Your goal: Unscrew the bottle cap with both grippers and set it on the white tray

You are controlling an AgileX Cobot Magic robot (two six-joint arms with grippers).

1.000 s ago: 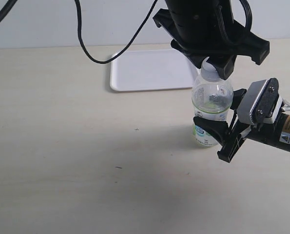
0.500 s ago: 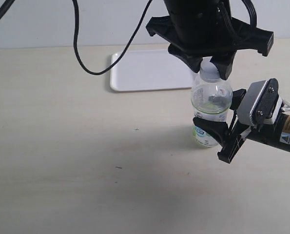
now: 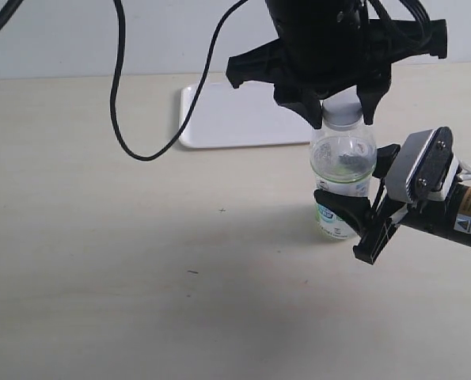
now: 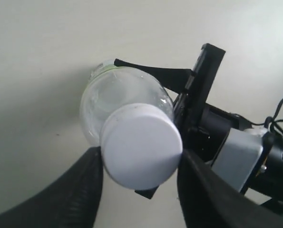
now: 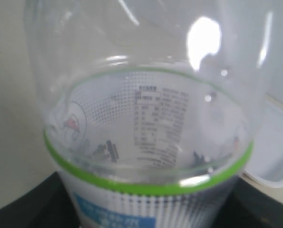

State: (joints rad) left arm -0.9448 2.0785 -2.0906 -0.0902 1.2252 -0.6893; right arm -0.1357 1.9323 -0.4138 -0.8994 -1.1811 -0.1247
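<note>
On my exterior feed the bottle (image 3: 343, 178) stood upright on the pale table (image 3: 140, 277), at roughly 3 o'clock from the middle of the view. The bottle cap (image 3: 342, 111) sat on its neck, not yet on the white tray (image 3: 235, 119), which lay flat on the table at about 11 o'clock from the bottle, its near edge close behind the bottle.

The left gripper (image 3: 342, 113) hung straight over the bottle from 12 o'clock and was clenched on the bottle cap. My left wrist feed showed one black finger (image 4: 79, 190) pressed to each side of the white disc, with the clear shoulder of the bottle below it.

The right gripper (image 3: 354, 186) reached in from 4 o'clock and was grasping the bottle low on its body, at the labelled band. One black finger (image 3: 342, 206) crossed the front of the label, and the other was mostly hidden behind the plastic. The right wrist feed was filled by the green-rimmed label seen through the clear wall.

A black cable (image 3: 120, 95) drooped in a loop over the table at 9 o'clock from the tray.
</note>
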